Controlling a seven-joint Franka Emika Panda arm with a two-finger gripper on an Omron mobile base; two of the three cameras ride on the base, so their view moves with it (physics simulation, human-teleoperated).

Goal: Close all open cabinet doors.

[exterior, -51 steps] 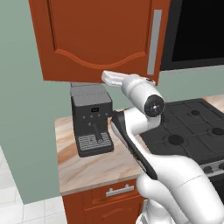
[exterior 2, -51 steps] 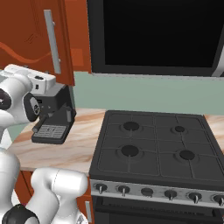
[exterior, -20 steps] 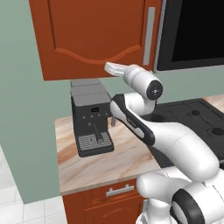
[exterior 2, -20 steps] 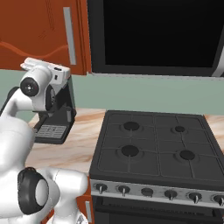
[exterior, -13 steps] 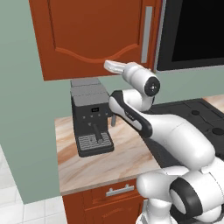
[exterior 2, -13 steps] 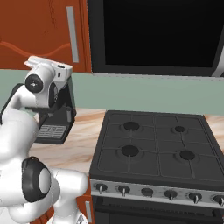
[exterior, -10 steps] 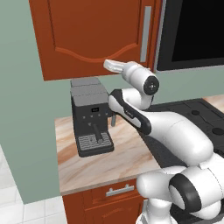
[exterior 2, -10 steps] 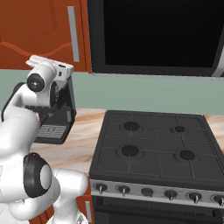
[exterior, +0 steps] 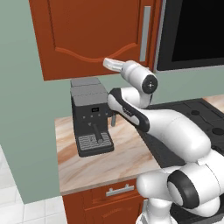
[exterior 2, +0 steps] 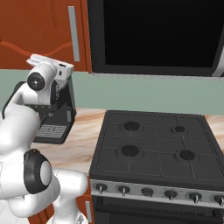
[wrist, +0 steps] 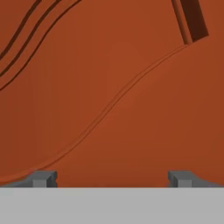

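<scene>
A reddish-brown cabinet door (exterior: 87, 35) with a raised curved panel and a vertical grey bar handle (exterior: 146, 33) hangs above the counter, left of the microwave. It stands close to flush with the cabinet front. My gripper (exterior: 108, 62) is against the door's lower edge, below the panel's curve. In the hand view the door (wrist: 109, 87) is very near, and my gripper (wrist: 111, 179) is open with nothing between its fingertips (wrist: 41, 178). From the right base view the same door (exterior 2: 35, 35) and its handle (exterior 2: 73, 33) are behind my hand.
A dark coffee machine (exterior: 89, 116) sits on the marble counter (exterior: 109, 164) directly under my arm. A black microwave (exterior 2: 153, 35) hangs above a black stove (exterior 2: 153, 148) on the right. A drawer front (exterior: 116, 190) lies below the counter.
The door has swung further toward the cabinet, its handle shifting toward the microwave. My hand has followed it up and back, staying at the lower edge.
</scene>
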